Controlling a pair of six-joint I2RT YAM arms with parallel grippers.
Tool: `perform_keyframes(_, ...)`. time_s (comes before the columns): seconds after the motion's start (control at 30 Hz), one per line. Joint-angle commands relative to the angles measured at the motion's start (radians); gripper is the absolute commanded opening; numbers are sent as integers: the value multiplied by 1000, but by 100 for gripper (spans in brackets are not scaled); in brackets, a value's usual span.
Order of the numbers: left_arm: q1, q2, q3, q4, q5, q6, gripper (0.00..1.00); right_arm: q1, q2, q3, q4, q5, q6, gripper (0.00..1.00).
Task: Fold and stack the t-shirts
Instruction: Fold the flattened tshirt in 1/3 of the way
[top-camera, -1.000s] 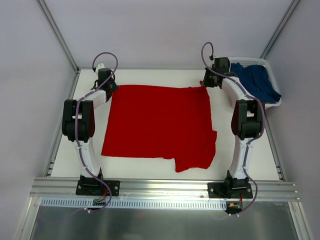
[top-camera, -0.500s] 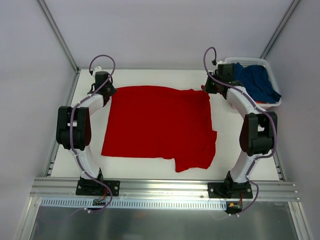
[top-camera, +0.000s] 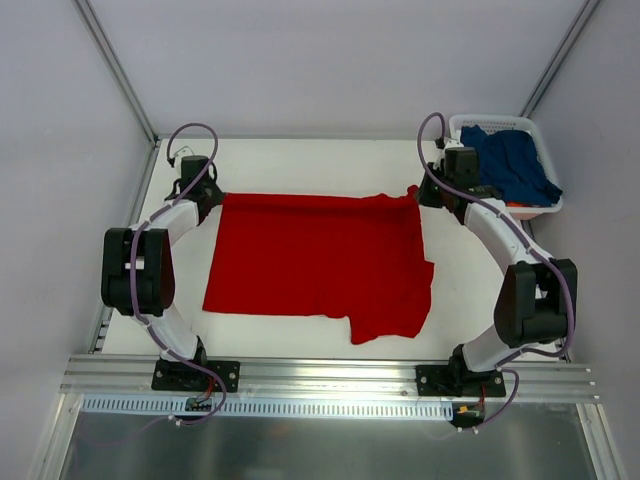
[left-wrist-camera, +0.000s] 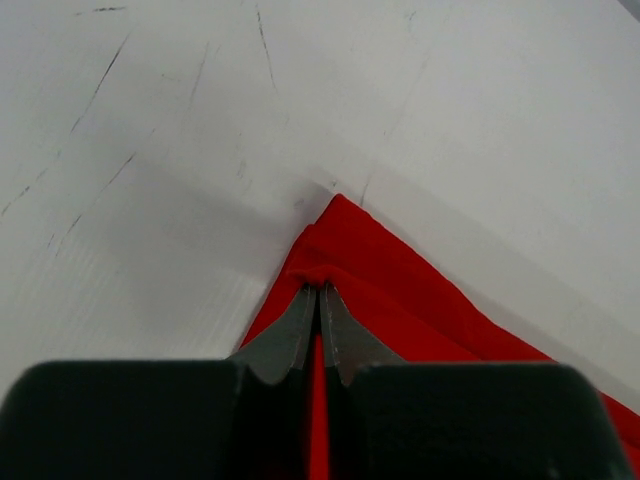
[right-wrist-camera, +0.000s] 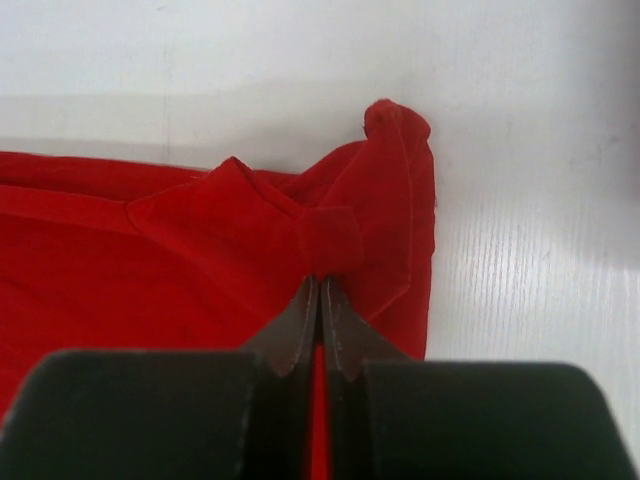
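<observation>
A white tabletop (top-camera: 300, 155) fills the scene, viewed from above and behind two robot arms fixed at its near edge.

A red t-shirt (top-camera: 315, 260) lies spread flat across the middle of the tabletop and covers much of it. Its far edge runs in a nearly straight line between the two hands. At its near right corner a flap of cloth juts out toward the near edge.

The left arm (top-camera: 135, 270) curves up the left side of the tabletop to the shirt's far left corner. The right arm (top-camera: 520, 270) curves up the right side to the shirt's far right corner.

A white plastic basket (top-camera: 495, 121) sits at the far right corner of the tabletop, just beyond the right arm's wrist. A navy t-shirt (top-camera: 510, 165) lies crumpled inside it.

The left hand (left-wrist-camera: 320, 288) is low over the tabletop. Its dark fingers (left-wrist-camera: 295, 330) are pressed together, pinching the pointed far left corner of the red t-shirt, with a small ridge of cloth bunched at the tips.

The right hand (right-wrist-camera: 320, 282) also has its fingers (right-wrist-camera: 345, 330) pressed together, pinching a gathered fold of the red hem at the far right corner. Beyond the tips, the corner curls into a small raised lump.
</observation>
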Motion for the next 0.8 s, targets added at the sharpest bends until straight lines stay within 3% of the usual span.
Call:
perform_keyframes(0.0,11,-59,-25,-36,1,-26,0,5,-57,-37,11,26,23,0)
perform_keyframes(0.77,11,-119,-124,-90,24,-42,0,25,-149,-228,20,41,132,1)
